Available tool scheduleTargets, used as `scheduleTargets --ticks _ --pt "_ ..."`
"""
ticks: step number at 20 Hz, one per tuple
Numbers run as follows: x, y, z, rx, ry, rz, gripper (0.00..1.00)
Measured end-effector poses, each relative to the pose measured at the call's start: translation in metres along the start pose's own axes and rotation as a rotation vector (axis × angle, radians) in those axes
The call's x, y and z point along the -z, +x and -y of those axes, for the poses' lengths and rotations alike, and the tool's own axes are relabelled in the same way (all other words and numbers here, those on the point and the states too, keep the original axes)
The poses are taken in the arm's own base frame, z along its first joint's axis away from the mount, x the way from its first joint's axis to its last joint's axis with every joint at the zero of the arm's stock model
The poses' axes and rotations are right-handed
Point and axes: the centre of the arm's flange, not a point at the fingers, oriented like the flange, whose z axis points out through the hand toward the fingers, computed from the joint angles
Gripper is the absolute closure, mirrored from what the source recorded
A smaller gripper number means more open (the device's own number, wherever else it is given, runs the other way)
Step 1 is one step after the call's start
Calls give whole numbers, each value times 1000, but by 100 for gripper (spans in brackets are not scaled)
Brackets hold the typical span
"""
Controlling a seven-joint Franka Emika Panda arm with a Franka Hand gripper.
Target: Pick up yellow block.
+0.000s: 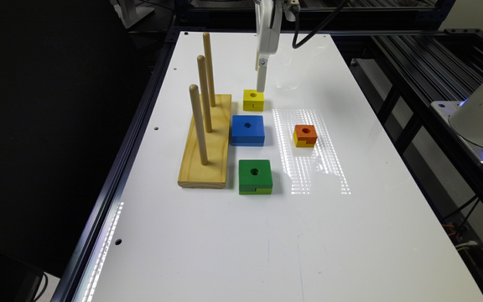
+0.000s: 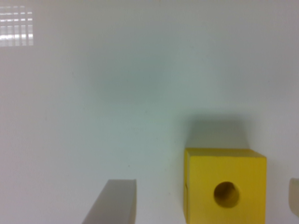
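Hanging low with gripper (image 1: 261, 86) opened wide, one finger on each side of the yellow block (image 2: 225, 186) sitting flat on the white surface (image 1: 350, 235) just under it, likely lined up this way to squeeze and lift.

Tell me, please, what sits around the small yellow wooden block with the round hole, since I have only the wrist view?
Observer: In the exterior view, a larger blue wooden block sits just nearer the camera than the yellow block, with a narrow gap between them.
Operator: Is anything else beside it?
Observer: A pale wooden base with three upright pegs lies to the exterior view's left of it, close but apart.
Operator: And where does the tool stand?
Observer: The white tool hangs straight down over the yellow block, its tip near the level of the block's top.
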Motion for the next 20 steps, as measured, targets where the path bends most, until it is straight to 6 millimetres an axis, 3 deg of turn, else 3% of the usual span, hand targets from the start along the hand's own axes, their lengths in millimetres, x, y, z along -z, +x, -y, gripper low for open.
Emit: scheduleTargets --ticks 7,15,20 --pt "-7 2 6 6 -1 6 0" --pt "-45 3 9 9 -4 15 0" --pt "-45 6 11 9 -1 12 0"
